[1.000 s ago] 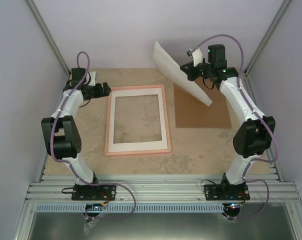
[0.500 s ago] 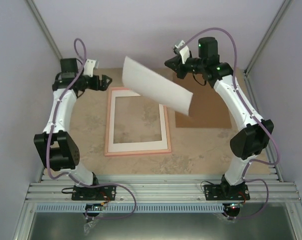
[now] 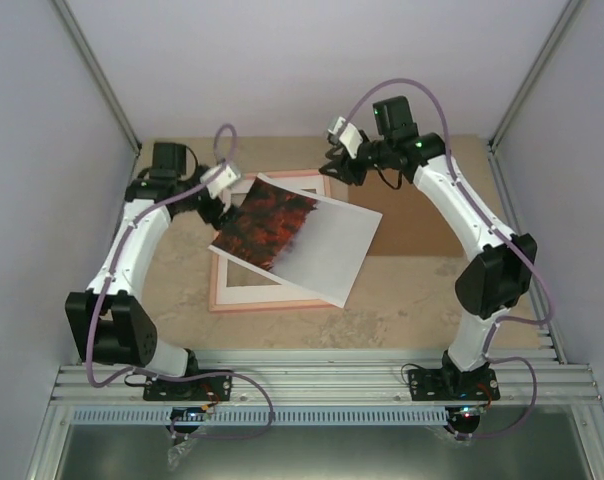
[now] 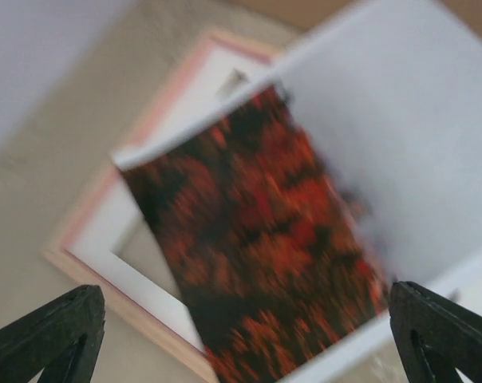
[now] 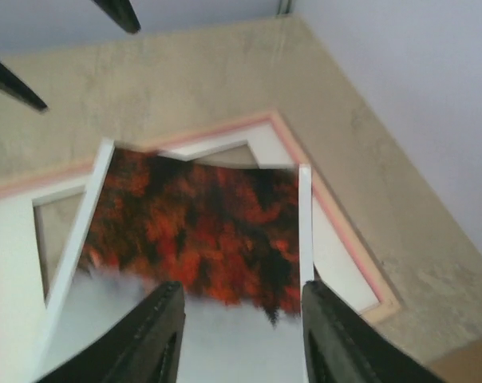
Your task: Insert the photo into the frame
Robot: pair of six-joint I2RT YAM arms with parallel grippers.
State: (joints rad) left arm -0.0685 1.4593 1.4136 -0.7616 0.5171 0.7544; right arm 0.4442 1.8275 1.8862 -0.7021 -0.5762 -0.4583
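Photo [image 3: 297,240] diagonal over frame [image 3: 244,293], red end far-left — left gripper [image 4: 242,289], right gripper [image 5: 241,287] seemingly released.

Brown cardboard board [image 3: 422,225] — flat on mottled beige table [image 3: 402,300], 3 o'clock of its middle — part covered.

no readable text, labels or numbers

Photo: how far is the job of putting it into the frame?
Done: the photo is picture side up over the frame. In hand: nothing; left gripper and right gripper are both open. Left: it lies skewed across the border, so it needs squaring and seating.
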